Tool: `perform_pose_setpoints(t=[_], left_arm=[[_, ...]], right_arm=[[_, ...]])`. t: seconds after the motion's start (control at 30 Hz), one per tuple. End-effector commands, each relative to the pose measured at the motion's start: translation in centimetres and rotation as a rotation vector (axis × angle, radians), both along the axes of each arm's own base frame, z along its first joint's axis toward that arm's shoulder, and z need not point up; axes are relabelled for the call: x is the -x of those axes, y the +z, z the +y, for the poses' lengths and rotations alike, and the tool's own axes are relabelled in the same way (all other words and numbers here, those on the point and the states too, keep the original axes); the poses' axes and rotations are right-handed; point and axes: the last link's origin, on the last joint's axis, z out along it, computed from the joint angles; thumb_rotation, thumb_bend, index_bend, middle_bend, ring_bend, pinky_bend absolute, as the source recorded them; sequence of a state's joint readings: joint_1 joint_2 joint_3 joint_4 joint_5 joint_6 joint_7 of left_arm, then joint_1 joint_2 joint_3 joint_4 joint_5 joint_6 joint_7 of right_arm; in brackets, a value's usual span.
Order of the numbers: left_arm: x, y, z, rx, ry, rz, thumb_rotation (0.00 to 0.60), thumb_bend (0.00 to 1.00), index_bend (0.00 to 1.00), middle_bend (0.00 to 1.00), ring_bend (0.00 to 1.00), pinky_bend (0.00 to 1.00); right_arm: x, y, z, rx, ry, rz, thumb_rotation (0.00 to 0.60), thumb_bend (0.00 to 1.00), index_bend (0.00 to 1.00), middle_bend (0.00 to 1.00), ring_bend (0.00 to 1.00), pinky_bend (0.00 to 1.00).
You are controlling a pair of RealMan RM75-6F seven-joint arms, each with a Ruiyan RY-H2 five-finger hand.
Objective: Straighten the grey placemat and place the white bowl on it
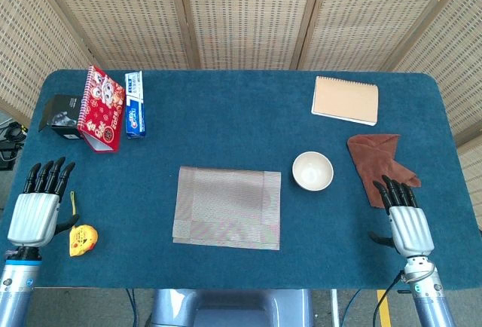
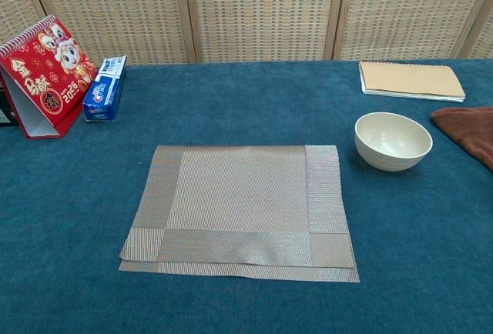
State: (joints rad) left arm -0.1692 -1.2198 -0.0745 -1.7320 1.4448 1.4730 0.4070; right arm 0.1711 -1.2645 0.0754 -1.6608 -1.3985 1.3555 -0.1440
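The grey placemat [image 1: 227, 207] [image 2: 240, 209] lies in the middle of the blue table, folded over itself so a second layer shows beneath along its near edge. The empty white bowl [image 1: 312, 171] [image 2: 393, 141] stands upright on the cloth just right of the mat, not touching it. My left hand [image 1: 39, 205] is held above the table's near left edge, fingers straight and apart, holding nothing. At the near right edge my right hand [image 1: 405, 216] is held the same way, empty, its fingertips near the brown cloth. Neither hand shows in the chest view.
A brown cloth [image 1: 379, 163] [image 2: 471, 128] lies right of the bowl. A tan notebook [image 1: 346, 99] [image 2: 411, 79] sits at the back right. A red calendar [image 1: 102, 108] [image 2: 44, 71], a blue box [image 1: 134, 104] [image 2: 105, 88] and a black box [image 1: 62, 115] stand at the back left. A yellow tape measure [image 1: 82, 239] lies beside my left hand.
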Motion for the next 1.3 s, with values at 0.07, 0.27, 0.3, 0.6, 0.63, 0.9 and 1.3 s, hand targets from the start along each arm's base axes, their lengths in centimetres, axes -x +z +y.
perform_pose_setpoints(t=[0.07,0.27,0.3,0.6,0.63,0.9,1.3], left_arm=[[0.0,0.1,0.0,-0.002,0.0,-0.001,0.6,0.0,0.0,0.0,0.0,0.0],[-0.1,0.1,-0.1,-0.004,-0.002,-0.004,0.6,0.0,0.0,0.0,0.0,0.0],[-0.1,0.1,-0.1,-0.003,-0.004,-0.005,0.6,0.0,0.0,0.0,0.0,0.0],[-0.1,0.0,0.1,0.011,-0.016,-0.007,0.6,0.0,0.0,0.0,0.0,0.0],[0.0,0.0,0.1,0.012,-0.015,-0.006,0.6,0.0,0.0,0.0,0.0,0.0],[-0.5,-0.3,-0.1,0.053,-0.064,-0.017,0.6,0.0,0.02,0.0,0.0,0.0],[-0.7,-5.2,0.0,0.244,-0.142,0.014,0.6,0.14,0.42,0.0,0.0,0.0]], right_arm=[[0.0,0.0,0.0,-0.001,0.0,0.001,0.6,0.09,0.11,0.0,0.0,0.0],[0.0,-0.1,0.1,-0.005,0.0,0.002,0.6,0.09,0.11,0.0,0.0,0.0],[0.0,-0.1,0.2,-0.005,0.001,0.0,0.6,0.09,0.11,0.0,0.0,0.0],[0.0,0.0,0.0,0.002,-0.002,-0.003,0.6,0.09,0.11,0.0,0.0,0.0],[0.0,0.0,0.0,0.001,-0.003,-0.003,0.6,0.09,0.11,0.0,0.0,0.0],[-0.1,-0.1,0.2,-0.003,0.004,0.001,0.6,0.09,0.11,0.0,0.0,0.0],[-0.2,0.2,0.3,0.002,0.005,-0.013,0.6,0.09,0.11,0.0,0.0,0.0]])
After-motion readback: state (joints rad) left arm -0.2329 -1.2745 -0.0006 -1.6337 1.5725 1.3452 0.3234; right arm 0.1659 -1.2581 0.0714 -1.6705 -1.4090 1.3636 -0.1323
